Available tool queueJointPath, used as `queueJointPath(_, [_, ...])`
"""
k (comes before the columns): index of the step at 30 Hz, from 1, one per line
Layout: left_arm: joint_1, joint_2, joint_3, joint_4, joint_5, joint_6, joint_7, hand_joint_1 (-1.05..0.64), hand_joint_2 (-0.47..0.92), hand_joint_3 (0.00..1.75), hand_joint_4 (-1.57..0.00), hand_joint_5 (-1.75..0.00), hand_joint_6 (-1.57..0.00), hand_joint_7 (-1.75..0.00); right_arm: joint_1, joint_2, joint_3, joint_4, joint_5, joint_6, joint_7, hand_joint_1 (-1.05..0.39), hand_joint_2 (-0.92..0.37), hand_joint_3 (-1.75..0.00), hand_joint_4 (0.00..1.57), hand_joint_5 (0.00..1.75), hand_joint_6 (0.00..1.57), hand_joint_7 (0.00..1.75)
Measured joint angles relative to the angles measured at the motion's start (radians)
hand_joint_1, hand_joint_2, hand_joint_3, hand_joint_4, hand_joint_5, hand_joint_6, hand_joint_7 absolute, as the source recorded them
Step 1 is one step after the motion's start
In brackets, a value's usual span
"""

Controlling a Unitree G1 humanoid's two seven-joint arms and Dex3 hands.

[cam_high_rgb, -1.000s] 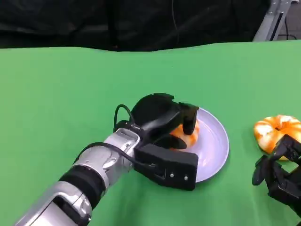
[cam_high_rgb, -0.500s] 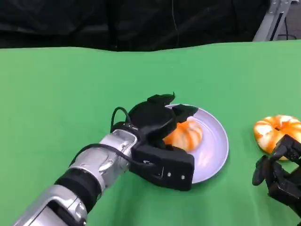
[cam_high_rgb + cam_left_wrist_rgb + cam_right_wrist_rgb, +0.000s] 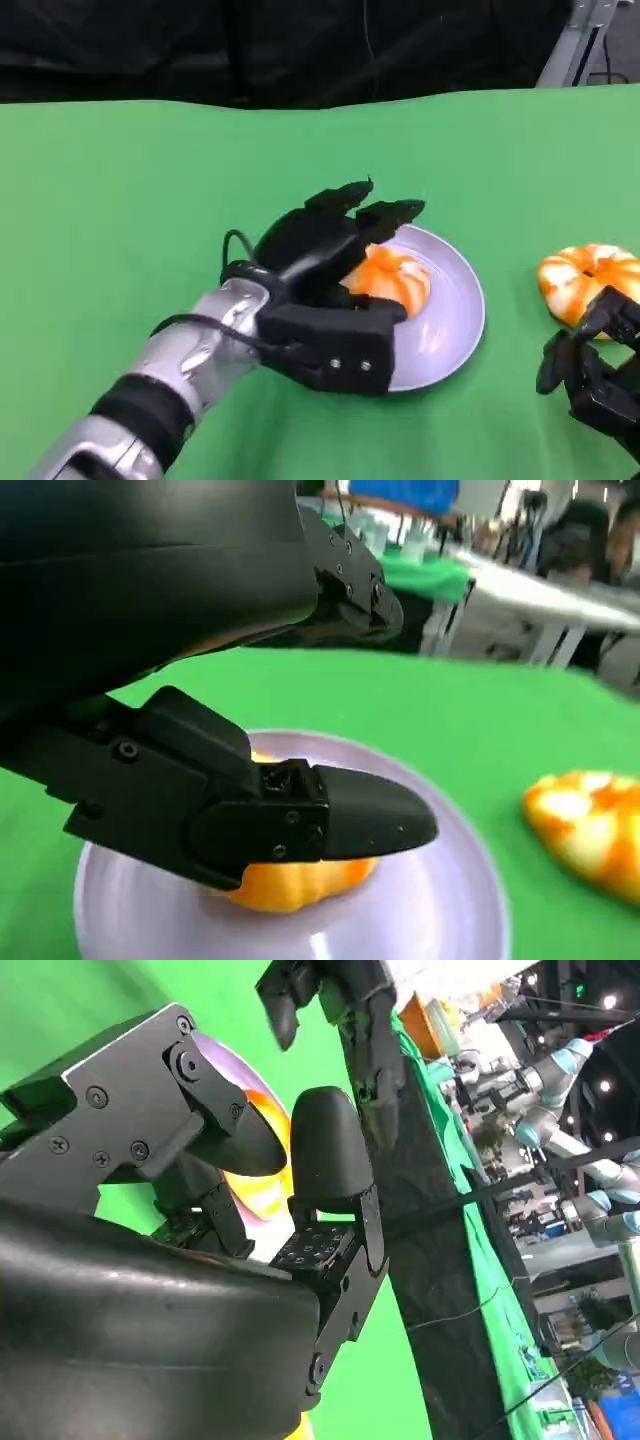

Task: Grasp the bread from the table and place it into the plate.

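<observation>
An orange-and-white bread (image 3: 392, 278) lies on the pale lilac plate (image 3: 465, 310) in the middle of the green table. My left hand (image 3: 325, 255) hovers just left of it with fingers spread over the plate's near-left rim, holding nothing. In the left wrist view the bread (image 3: 290, 885) sits on the plate (image 3: 440, 900) behind one of my fingers (image 3: 370, 815), apart from it. My right hand (image 3: 590, 375) hovers at the right edge, empty, fingers apart. In the right wrist view its fingers (image 3: 325, 1160) stand before the plate (image 3: 225, 1060).
A second orange-and-white bread (image 3: 585, 278) lies on the table right of the plate, just beyond my right hand; it also appears in the left wrist view (image 3: 590, 825). Bare green cloth spreads to the left and back. A dark backdrop bounds the far edge.
My left hand has let go of the bread, spread its fingers and moved up. The bread now lies free on the plate. The right hand has not moved.
</observation>
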Motion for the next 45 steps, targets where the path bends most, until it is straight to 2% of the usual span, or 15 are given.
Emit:
queueJointPath(1, [0.013, 0.005, 0.018, -0.018, -0.026, -0.010, -0.012, -0.33, 0.92, 0.27, -0.54, -0.19, -0.55, -0.08, 0.000, 0.001, 0.001, 0.000, 0.000, 0.000, 0.000, -0.04, -0.43, -1.35, 0.88, 1.75, 0.81, 1.54])
queueJointPath(2, [0.035, 0.009, 0.045, -0.041, -0.078, -0.033, -0.036, -0.25, 0.92, 0.26, -0.60, -0.21, -0.59, -0.09, 0.000, 0.002, 0.002, -0.001, 0.000, 0.000, 0.001, -0.04, -0.44, -1.35, 0.88, 1.75, 0.81, 1.54])
queueJointPath(6, [0.137, 0.021, 0.153, -0.143, -0.302, -0.115, -0.163, -0.13, 0.92, 0.36, -0.80, -0.38, -0.81, -0.10, 0.001, 0.003, 0.001, -0.002, 0.001, 0.000, 0.003, -0.04, -0.44, -1.34, 0.88, 1.75, 0.81, 1.55])
queueJointPath(7, [0.157, 0.026, 0.171, -0.163, -0.341, -0.115, -0.196, -0.10, 0.91, 0.43, -0.83, -0.45, -0.87, -0.11, 0.001, 0.004, 0.001, -0.003, 0.001, 0.000, 0.003, -0.04, -0.44, -1.34, 0.88, 1.75, 0.81, 1.55])
queueJointPath(9, [0.196, 0.033, 0.206, -0.204, -0.429, -0.111, -0.274, -0.03, 0.72, 0.91, -0.82, -0.83, -1.04, -0.15, 0.001, 0.006, 0.002, -0.004, 0.001, 0.002, 0.002, -0.04, -0.44, -1.34, 0.88, 1.75, 0.80, 1.55])
queueJointPath(10, [0.220, 0.035, 0.230, -0.231, -0.492, -0.106, -0.323, -0.03, 0.65, 1.07, -0.86, -1.00, -1.14, -0.20, 0.001, 0.008, 0.002, -0.006, 0.001, 0.002, 0.001, -0.04, -0.44, -1.34, 0.88, 1.75, 0.80, 1.55])
queueJointPath(11, [0.242, 0.037, 0.251, -0.255, -0.552, -0.098, -0.369, -0.04, 0.61, 1.14, -0.88, -1.19, -1.17, -0.41, 0.002, 0.008, 0.002, -0.006, 0.001, 0.003, 0.001, -0.04, -0.44, -1.34, 0.88, 1.75, 0.80, 1.55])
queueJointPath(13, [0.294, 0.037, 0.290, -0.327, -0.672, -0.034, -0.455, -0.06, 0.52, 1.29, -0.91, -1.46, -1.03, -1.06, 0.002, 0.009, 0.002, -0.008, 0.001, 0.004, 0.000, -0.04, -0.44, -1.34, 0.88, 1.75, 0.80, 1.55])
queueJointPath(14, [0.320, 0.038, 0.309, -0.366, -0.723, 0.010, -0.491, -0.05, 0.48, 1.37, -0.92, -1.54, -0.98, -1.25, 0.002, 0.009, 0.002, -0.008, 0.001, 0.004, -0.001, -0.04, -0.44, -1.34, 0.88, 1.75, 0.80, 1.55])
queueJointPath(16, [0.375, 0.040, 0.342, -0.440, -0.824, 0.085, -0.559, -0.04, 0.43, 1.44, -0.92, -1.61, -0.94, -1.41, 0.004, 0.009, 0.002, -0.010, 0.000, 0.004, -0.002, -0.04, -0.45, -1.34, 0.88, 1.75, 0.80, 1.55])
queueJointPath(19, [0.433, 0.039, 0.389, -0.490, -0.944, 0.143, -0.662, -0.12, 0.51, 1.33, -0.93, -1.72, -0.86, -1.62, 0.005, 0.009, 0.003, -0.012, 0.000, 0.005, -0.004, -0.05, -0.45, -1.33, 0.89, 1.75, 0.79, 1.56])
queueJointPath(25, [0.547, 0.039, 0.479, -0.523, -1.133, 0.265, -0.814, -0.16, 0.54, 1.22, -0.95, -1.75, -0.84, -1.72, 0.009, 0.008, 0.002, -0.016, 0.000, 0.012, -0.006, -0.05, -0.45, -1.33, 0.89, 1.75, 0.79, 1.56])
queueJointPath(28, [0.586, 0.039, 0.523, -0.521, -1.214, 0.341, -0.884, -0.16, 0.61, 1.06, -0.95, -1.75, -0.85, -1.69, 0.010, 0.008, 0.001, -0.018, 0.000, 0.013, -0.006, -0.05, -0.45, -1.32, 0.89, 1.75, 0.79, 1.56])
queueJointPath(35, [0.608, 0.035, 0.624, -0.417, -1.291, 0.448, -0.981, -0.12, 0.59, 0.96, -0.87, -1.75, -0.83, -1.69, 0.010, 0.004, -0.001, -0.018, 0.001, 0.016, -0.005, -0.06, -0.47, -1.30, 0.88, 1.75, 0.78, 1.56])
queueJointPath(45, [0.577, 0.026, 0.708, -0.198, -1.288, 0.475, -1.074, -0.15, 0.65, 0.80, -0.86, -1.75, -0.85, -1.63, 0.013, 0.001, -0.002, -0.020, 0.001, 0.017, -0.004, -0.05, -0.48, -1.29, 0.88, 1.75, 0.78, 1.56])
